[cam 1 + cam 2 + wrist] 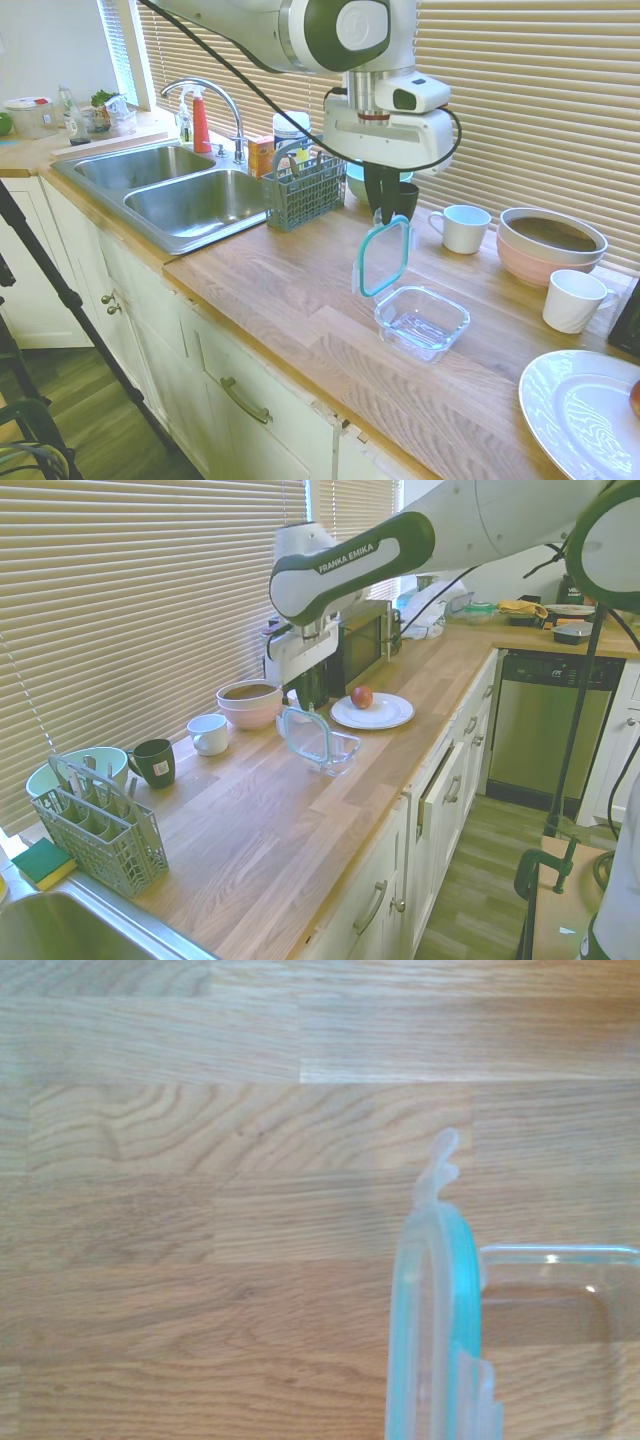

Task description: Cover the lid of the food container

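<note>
First exterior view shows you the one relation that matters: the lid hangs on edge from the claw, while the food container sits open on the surface just beside and below the lid's lower edge, on the side toward the white plate. The claw is closed narrow on the lid's top edge, so the lid's flat face stands nearly upright rather than lying level over the container.

In the second exterior view you see the same thing from the other side: the lid stands upright at the container's near rim, on the side toward the dish rack. Whether its lower edge touches the container rim, you cannot tell.

The wrist view gives you the lid edge-on, its teal ring running alongside one wall of the container, with most of the container off to one side.

Judging from this, your next move needs a shift toward the plate and a tilt to bring the lid flat. The risk is one flap catching the rim.
</note>
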Tool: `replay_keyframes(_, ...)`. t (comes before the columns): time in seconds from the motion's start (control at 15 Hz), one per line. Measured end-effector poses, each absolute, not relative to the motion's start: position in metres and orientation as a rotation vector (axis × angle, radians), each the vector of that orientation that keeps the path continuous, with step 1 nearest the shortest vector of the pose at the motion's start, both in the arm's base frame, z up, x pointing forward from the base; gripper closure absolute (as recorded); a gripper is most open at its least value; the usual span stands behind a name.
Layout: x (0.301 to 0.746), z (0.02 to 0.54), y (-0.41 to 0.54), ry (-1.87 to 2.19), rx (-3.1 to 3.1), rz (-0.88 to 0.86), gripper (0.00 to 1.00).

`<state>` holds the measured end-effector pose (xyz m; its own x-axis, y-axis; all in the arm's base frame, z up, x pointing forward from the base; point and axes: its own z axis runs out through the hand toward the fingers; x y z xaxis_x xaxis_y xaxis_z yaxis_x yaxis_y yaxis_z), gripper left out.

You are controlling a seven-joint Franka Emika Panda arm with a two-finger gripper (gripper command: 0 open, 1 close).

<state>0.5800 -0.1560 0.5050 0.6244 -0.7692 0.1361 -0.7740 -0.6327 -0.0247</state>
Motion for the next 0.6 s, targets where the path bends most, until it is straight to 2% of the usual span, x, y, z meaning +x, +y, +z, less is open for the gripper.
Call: replay_keyframes(0.6, 0.571, 0.498, -0.198, -1.386, 2.818, 0.182, 1.0)
